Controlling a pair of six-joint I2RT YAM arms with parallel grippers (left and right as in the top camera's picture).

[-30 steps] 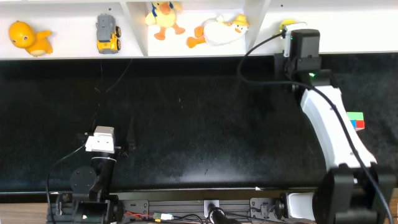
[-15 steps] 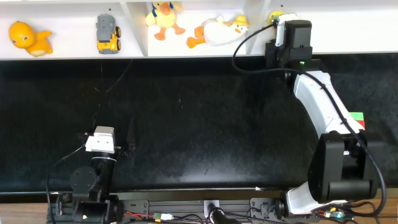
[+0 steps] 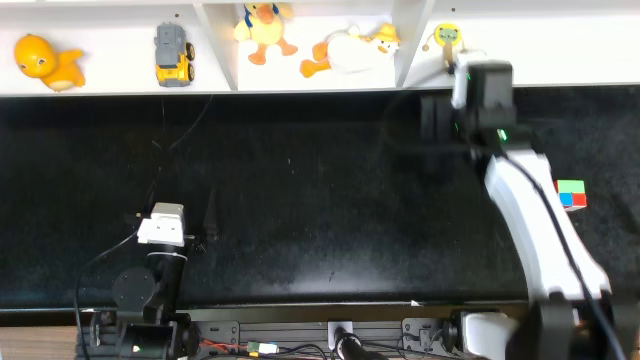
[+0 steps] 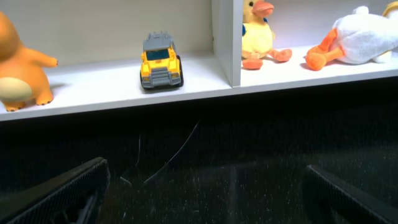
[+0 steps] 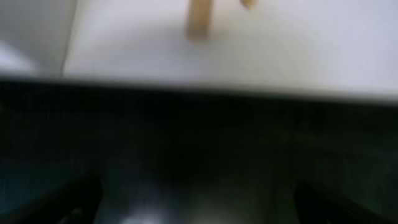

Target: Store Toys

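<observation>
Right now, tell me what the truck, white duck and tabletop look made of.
Truck: likely hard plastic, smooth moulded yellow and grey.
White duck: plush fabric, soft rounded fuzzy body.
Tabletop: black matte covering, faintly speckled; material unclear.

Your worktop (image 3: 300, 200) is covered in a matt black mat with a fine grainy texture and a few pale scuff lines. The shelf (image 4: 186, 87) looks like smooth white board with a soft sheen. The yellow duck (image 4: 258, 31) and the white goose (image 4: 364, 40) are fuzzy plush cloth. The truck (image 4: 160, 61) is hard plastic, and the orange figure (image 4: 18, 62) looks smooth, likely plastic too. Your right arm (image 3: 530, 215) has a glossy white plastic shell, and the cube (image 3: 571, 193) looks like shiny plastic
</observation>
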